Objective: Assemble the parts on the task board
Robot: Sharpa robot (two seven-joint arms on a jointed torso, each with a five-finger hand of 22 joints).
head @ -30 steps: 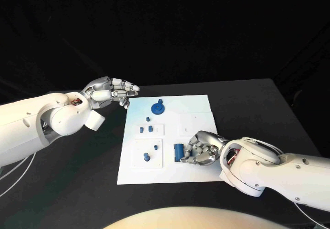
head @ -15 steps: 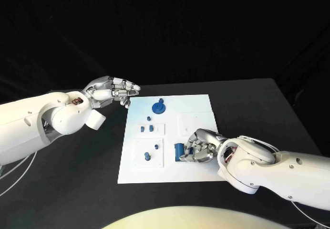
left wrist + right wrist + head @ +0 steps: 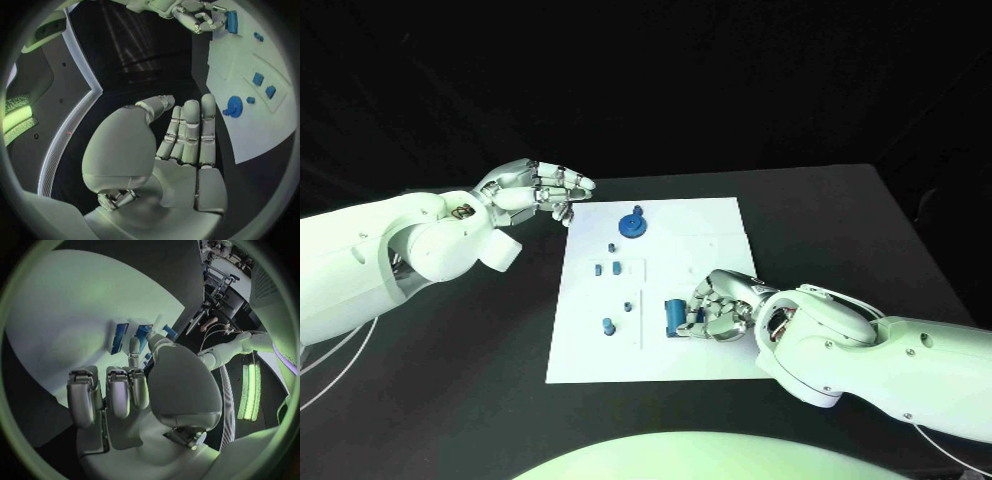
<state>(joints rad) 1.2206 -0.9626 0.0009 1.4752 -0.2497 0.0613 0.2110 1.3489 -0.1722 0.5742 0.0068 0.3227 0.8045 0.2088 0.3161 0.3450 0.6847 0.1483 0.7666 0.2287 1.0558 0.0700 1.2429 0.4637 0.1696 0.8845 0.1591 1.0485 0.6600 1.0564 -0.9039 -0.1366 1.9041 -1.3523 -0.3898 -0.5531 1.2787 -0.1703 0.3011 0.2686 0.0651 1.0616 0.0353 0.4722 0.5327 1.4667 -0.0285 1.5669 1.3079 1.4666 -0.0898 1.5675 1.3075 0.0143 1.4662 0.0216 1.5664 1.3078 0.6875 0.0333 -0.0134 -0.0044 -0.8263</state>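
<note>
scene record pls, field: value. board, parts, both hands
board: white task board in the middle of the black table
round part: blue round part with a knob, at the board's far end
small parts: several small blue pieces on the board's left half
long part: blue block at the right hand's fingertips; grip unclear
left hand: left hand off the board's far left corner, fingers extended, holding nothing
right hand: right hand over the board's near right area

A greenish light washes over my arms and the white task board [image 3: 678, 300]; the backdrop stays black. My wrist views bend straight edges strongly.
</note>
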